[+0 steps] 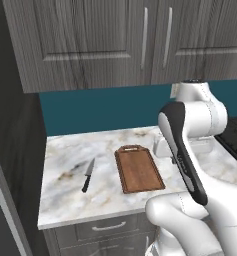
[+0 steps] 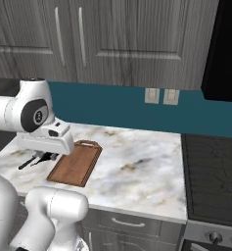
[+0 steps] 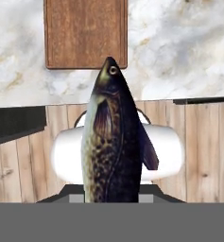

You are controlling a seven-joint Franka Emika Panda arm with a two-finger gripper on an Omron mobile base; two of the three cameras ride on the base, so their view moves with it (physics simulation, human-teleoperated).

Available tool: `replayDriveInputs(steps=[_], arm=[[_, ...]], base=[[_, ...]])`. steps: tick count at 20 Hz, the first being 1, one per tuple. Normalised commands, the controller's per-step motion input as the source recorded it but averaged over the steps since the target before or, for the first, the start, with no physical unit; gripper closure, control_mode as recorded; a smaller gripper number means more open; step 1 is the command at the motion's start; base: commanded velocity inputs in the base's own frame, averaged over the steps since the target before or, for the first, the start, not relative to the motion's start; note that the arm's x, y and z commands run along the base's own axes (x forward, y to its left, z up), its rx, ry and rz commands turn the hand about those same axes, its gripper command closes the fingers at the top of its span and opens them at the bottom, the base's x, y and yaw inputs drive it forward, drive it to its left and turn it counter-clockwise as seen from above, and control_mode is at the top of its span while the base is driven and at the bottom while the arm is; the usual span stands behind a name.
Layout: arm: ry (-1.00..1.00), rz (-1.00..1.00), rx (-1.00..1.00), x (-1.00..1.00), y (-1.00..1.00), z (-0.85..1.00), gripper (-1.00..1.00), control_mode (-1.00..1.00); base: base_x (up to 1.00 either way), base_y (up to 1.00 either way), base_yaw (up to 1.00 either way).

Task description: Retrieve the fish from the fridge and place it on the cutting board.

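The fish (image 3: 113, 142), dark and speckled with a pointed head, hangs in my gripper and points toward the cutting board (image 3: 85, 33) in the hand view. My fingertips show on both sides of its body. The reddish-brown board (image 1: 139, 170) lies on the marble counter (image 1: 65, 200) with its handle toward the wall. In the right base view my gripper (image 2: 42, 157) hangs under the white hand, just left of the board (image 2: 74, 164) and over the counter's front part. A light-grey edge of the fridge (image 1: 7, 210) runs down the far left.
A black-handled knife (image 1: 88, 175) lies left of the board. A dark stovetop (image 2: 210, 171) borders the counter on the right, under a black hood (image 2: 225, 49). Grey wood-grain cabinets (image 1: 90, 40) hang above the teal backsplash. Drawers (image 1: 110, 227) sit below the counter edge.
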Motion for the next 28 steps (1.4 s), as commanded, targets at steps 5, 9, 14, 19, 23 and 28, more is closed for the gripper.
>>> replayDriveInputs(steps=[5, 9, 14, 19, 23, 28], arm=[[0.0, 0.0, 0.0, 0.54, 0.04, -0.21, 1.0, -1.0], [0.0, 0.0, 0.0, 0.62, 0.02, -0.43, 1.0, -1.0], [0.0, 0.0, 0.0, 0.64, 0.04, -0.46, 1.0, -1.0], [0.0, 0.0, 0.0, 0.5, 0.0, -0.54, 1.0, -1.0], [0.0, 0.03, 0.0, 0.42, 0.0, -0.63, 1.0, -1.0], [0.0, 0.03, 0.0, 0.41, 0.0, -0.63, 1.0, -1.0]], base=[[0.0, 0.0, 0.0], [0.0, 0.0, 0.0], [0.0, 0.0, 0.0], [0.0, 0.0, 0.0], [0.0, 0.0, 0.0], [0.0, 0.0, 0.0]])
